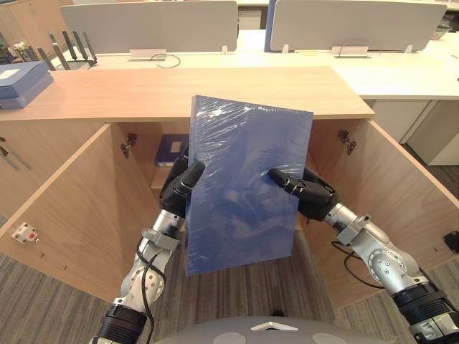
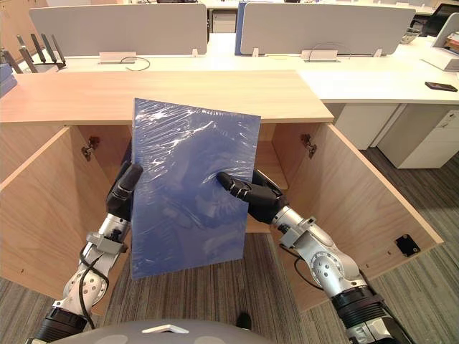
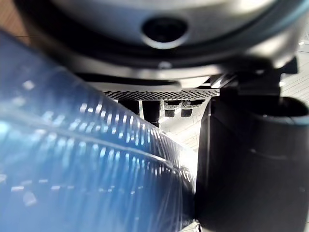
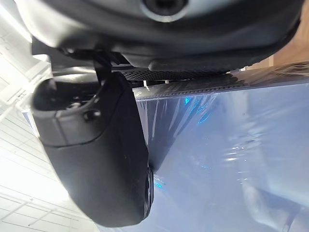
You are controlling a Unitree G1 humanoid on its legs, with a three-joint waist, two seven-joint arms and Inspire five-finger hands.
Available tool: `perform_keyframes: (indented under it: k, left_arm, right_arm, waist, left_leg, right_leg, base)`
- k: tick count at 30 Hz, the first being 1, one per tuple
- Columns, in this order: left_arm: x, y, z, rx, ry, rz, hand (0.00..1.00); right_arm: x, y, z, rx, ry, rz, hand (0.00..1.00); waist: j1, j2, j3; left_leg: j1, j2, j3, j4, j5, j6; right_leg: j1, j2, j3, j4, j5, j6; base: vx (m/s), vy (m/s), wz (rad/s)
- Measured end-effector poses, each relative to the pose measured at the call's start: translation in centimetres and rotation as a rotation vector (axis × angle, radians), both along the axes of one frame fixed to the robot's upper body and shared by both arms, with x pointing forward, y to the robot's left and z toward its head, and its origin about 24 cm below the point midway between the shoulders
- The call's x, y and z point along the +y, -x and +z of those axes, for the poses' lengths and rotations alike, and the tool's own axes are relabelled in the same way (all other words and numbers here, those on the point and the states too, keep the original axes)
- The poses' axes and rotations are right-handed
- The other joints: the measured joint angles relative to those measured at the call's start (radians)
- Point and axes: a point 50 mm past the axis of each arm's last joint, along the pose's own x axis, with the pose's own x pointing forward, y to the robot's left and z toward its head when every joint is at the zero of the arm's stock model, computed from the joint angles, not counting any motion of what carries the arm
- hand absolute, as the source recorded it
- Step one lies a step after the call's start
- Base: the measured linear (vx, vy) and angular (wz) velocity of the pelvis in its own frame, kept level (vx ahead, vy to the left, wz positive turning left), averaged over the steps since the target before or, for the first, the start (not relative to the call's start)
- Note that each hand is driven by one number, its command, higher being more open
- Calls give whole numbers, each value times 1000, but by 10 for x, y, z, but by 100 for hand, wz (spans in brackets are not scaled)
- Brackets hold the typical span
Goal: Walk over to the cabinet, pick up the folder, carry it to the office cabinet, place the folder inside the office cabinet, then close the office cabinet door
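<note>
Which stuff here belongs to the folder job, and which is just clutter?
Job:
- folder, pinched upright between left hand and right hand
- cabinet, with left door and right door open

Lying about:
- blue box on the cabinet top
- blue item on the inner shelf
- antennas
- dividers
- phone
</note>
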Motion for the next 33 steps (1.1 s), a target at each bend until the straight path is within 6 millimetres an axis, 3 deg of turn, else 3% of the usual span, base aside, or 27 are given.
perform_keyframes:
  k: [17,29,33]
  left_arm:
    - [22,-2,-4,54,-12,206,100]
    - [53,4,-12,95,-42,362,100]
    - [56,4,-12,90,-65,373,100]
  right_arm:
    - [12,5,-10,-4,-51,-29,0]
    - [-37,12,0,-64,16,-156,0]
    - [-42,15,-1,-55,38,-152,0]
  waist:
    - [0,-15,33]
    - [-23,-24,50]
    - [-27,-24,60]
  left_leg:
    - [2,1,-6,-7,1,1]
    - [6,-7,-17,-19,11,8]
    - [16,-6,-2,-21,10,8]
  right_leg:
    - [2,2,-1,0,0,0]
    - [8,-7,-8,5,-1,2]
    - [8,-5,6,5,-1,2]
  base:
    - [0,0,0]
    - [0,0,4]
    - [-4,2,-9]
